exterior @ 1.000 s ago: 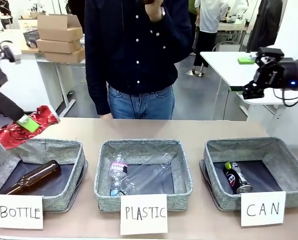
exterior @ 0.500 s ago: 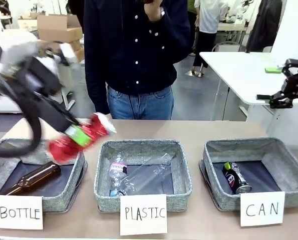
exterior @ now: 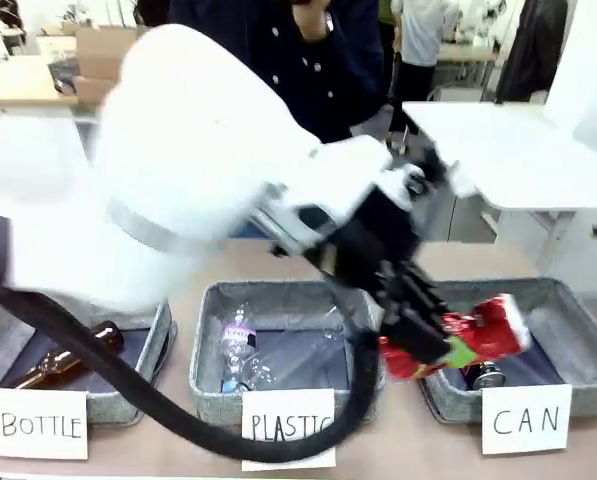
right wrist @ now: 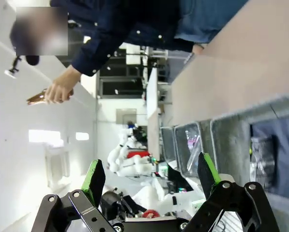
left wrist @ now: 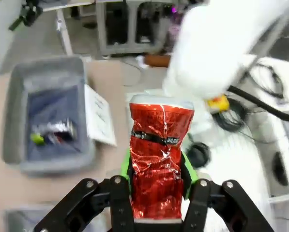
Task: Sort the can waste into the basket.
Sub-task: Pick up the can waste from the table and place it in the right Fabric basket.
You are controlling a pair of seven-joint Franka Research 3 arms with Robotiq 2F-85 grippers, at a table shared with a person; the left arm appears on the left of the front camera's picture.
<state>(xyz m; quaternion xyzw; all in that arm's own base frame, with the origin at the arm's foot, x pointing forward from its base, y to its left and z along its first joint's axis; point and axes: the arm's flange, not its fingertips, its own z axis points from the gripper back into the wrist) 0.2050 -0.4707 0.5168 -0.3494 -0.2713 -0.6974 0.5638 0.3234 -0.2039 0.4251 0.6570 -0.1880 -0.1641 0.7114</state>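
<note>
L arm reaches right across the middle, big and blurred in front view. The left fingers (exterior: 461, 352) are pinching the red can (exterior: 483, 335) round its crumpled middle, green pads on both sides. Wrist view confirms it: left fingers (left wrist: 126, 166) clamped on the red can (left wrist: 159, 159), which sticks out lengthwise past the tips. Prob. held that way so it drops clear once let go.

Can hangs over the near-left corner of the CAN basket (exterior: 578, 295), not inside yet, approx. above the rim. Black can (exterior: 486, 376) already lies in there, partly hidden behind the red one. From the wrist the CAN basket (left wrist: 18, 96) sits off to one side with the black can (left wrist: 50, 133) on its dark lining, so I'd say the carry needs a bit more reach before release, else the can could clip the rim and end up on the worktop.

R arm still moving out of the way: right fingers (right wrist: 97, 180) spread wide, nothing btw them.
</note>
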